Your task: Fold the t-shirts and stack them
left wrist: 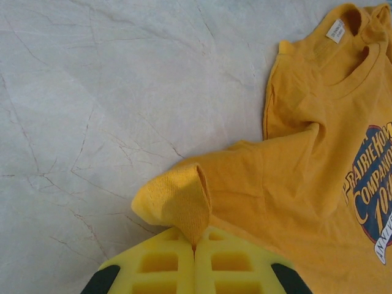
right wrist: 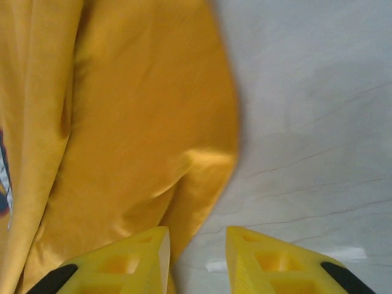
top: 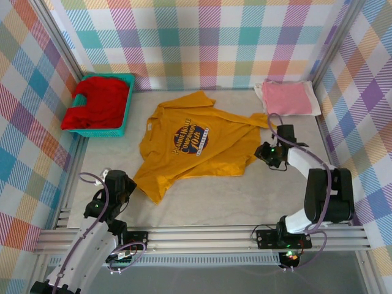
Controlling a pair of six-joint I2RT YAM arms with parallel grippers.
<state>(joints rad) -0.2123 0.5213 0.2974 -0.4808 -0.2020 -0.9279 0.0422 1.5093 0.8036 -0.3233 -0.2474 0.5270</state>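
Note:
The mustard-yellow t-shirt [top: 190,144] lies spread face up in the middle of the table, its dark round print showing. My left gripper [top: 124,185] is at its near-left corner. In the left wrist view the gripper [left wrist: 195,246] is shut on a pinched fold of the yellow cloth [left wrist: 177,199]. My right gripper [top: 268,153] sits at the shirt's right edge; its fingers [right wrist: 197,245] stand open, the left one over the yellow cloth [right wrist: 122,122], the right one over bare table. The pink shirt [top: 286,98] lies folded at the back right. The red shirt [top: 98,101] fills the basket.
The teal plastic basket [top: 129,101] stands at the back left against the wall. Plaid walls close in the table on three sides. The metal frame rail [top: 202,236] runs along the near edge. Bare marble-grey table [top: 245,196] lies in front of the yellow shirt.

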